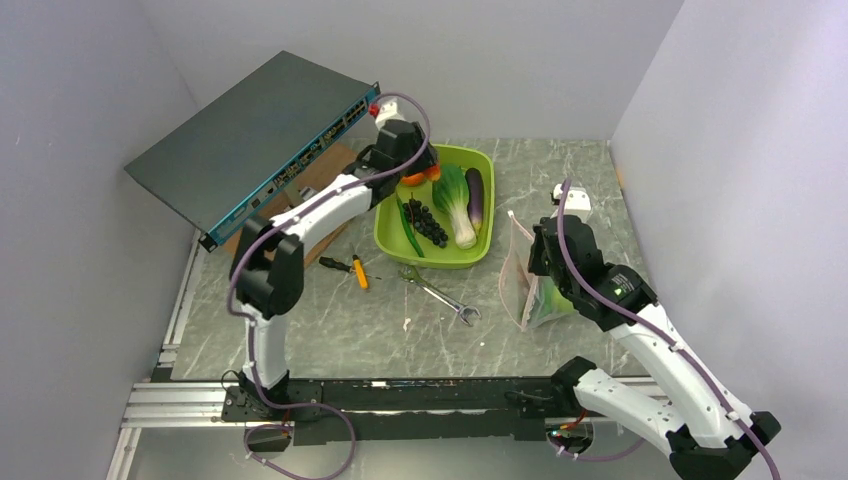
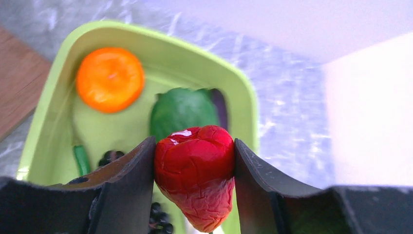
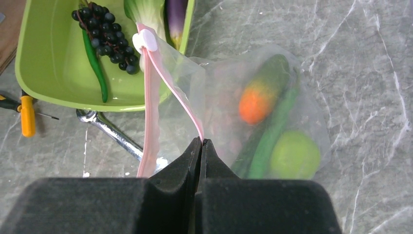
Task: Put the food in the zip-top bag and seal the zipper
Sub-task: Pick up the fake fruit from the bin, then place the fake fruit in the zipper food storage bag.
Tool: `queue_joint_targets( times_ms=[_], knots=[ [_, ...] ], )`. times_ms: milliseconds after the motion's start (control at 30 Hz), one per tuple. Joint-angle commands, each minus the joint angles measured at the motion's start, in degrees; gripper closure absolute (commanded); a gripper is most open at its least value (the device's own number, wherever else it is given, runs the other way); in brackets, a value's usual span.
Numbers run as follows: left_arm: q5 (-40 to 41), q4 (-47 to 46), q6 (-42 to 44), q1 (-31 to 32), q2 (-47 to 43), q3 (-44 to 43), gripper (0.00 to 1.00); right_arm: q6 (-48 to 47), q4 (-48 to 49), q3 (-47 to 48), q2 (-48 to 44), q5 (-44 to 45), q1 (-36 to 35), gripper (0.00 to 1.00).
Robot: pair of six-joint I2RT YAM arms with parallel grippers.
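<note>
red pepper [image 2: 195,180] held fast in the left gripper [image 2: 194,144], above the lime-green tub [image 2: 46,126] holding an orange [image 2: 110,79], bok choy [image 2: 182,109] and grapes [image 3: 104,29]. right gripper [image 3: 200,142] pinched closed on the zipper [image 3: 151,97] of the zip-top bag [image 3: 219,92], which stands on the table [image 3: 365,73] right of the tub with a round green fruit [image 3: 295,155] inside.

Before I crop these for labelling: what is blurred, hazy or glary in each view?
Left wrist: the red pepper in the left gripper is sharp, with a small glare spot on top; the orange and lime-green tub behind are soft. Right wrist: the grapes are crisp, the round green fruit hazy through the zip-top bag. Top external: even light, no strong glare.
</note>
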State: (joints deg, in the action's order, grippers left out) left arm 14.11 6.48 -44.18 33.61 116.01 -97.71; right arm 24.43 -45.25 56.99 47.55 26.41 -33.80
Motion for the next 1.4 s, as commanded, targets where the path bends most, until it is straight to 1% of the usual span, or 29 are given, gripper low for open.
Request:
queue_joint_targets(
  times_ms=[0, 133, 167, 233, 300, 500, 600, 700, 767, 867, 1000, 1133, 1267, 1367],
  knots=[
    [-11.7, -6.0, 1.0, 0.1, -8.6, 3.5, 0.73, -0.5, 0.9, 2.6, -1.0, -1.0, -0.1, 1.0],
    [-30.9, -13.4, 0.0, 0.5, -14.5, 10.9, 0.71, 0.0, 2.6, 1.5, -1.4, -1.0, -0.2, 1.0],
    [-34.4, -15.8, -0.6, 1.0, -15.9, 13.3, 0.7, 0.3, 2.9, 1.4, -1.4, -1.1, -0.2, 1.0],
    [-40.2, -20.0, -1.4, 2.6, -19.6, 18.0, 0.7, 0.8, 3.3, 1.2, -1.2, -1.5, -0.2, 1.0],
    [-43.0, -22.0, -0.4, 5.1, -22.6, 22.0, 0.68, 0.9, 3.9, 0.9, -1.2, -2.1, -0.2, 1.0],
    [-45.6, -27.6, 0.4, 16.2, -27.7, 31.0, 0.67, 0.3, 3.6, 1.4, -1.3, -1.5, -0.2, 1.0],
    [-47.5, -29.5, -1.1, 19.9, -27.0, 31.6, 0.67, 0.0, 3.7, 1.7, -1.8, -1.5, -0.2, 1.0],
    [-47.7, -27.3, -2.5, 21.9, -25.4, 30.0, 0.66, -0.3, 3.4, 1.9, -2.1, -1.7, -0.2, 1.0],
    [-45.7, -26.4, -4.5, 22.4, -24.5, 29.8, 0.67, -0.5, 4.1, 1.3, -3.0, -2.3, -0.2, 1.0],
    [-44.1, -20.8, -9.6, 21.8, -21.2, 27.7, 0.67, -0.4, 5.4, 0.6, -4.9, -3.8, -0.2, 1.0],
    [-47.9, -25.5, -16.4, 20.6, -17.1, 26.2, 0.66, -0.7, 6.4, 0.7, -6.4, -5.8, -0.2, 1.0],
    [-47.4, -23.6, -17.8, 20.4, -14.8, 23.6, 0.63, -1.2, 7.8, 0.1, -7.8, -8.2, -0.3, 1.0],
    [-44.1, -21.5, -18.5, 20.0, -15.7, 24.2, 0.61, -1.4, 8.7, -0.7, -8.6, -9.1, -0.2, 1.0],
    [-41.8, -21.2, -19.9, 19.7, -16.6, 24.9, 0.57, -1.5, 8.8, -0.6, -8.2, -9.7, -0.2, 1.0]
  ],
)
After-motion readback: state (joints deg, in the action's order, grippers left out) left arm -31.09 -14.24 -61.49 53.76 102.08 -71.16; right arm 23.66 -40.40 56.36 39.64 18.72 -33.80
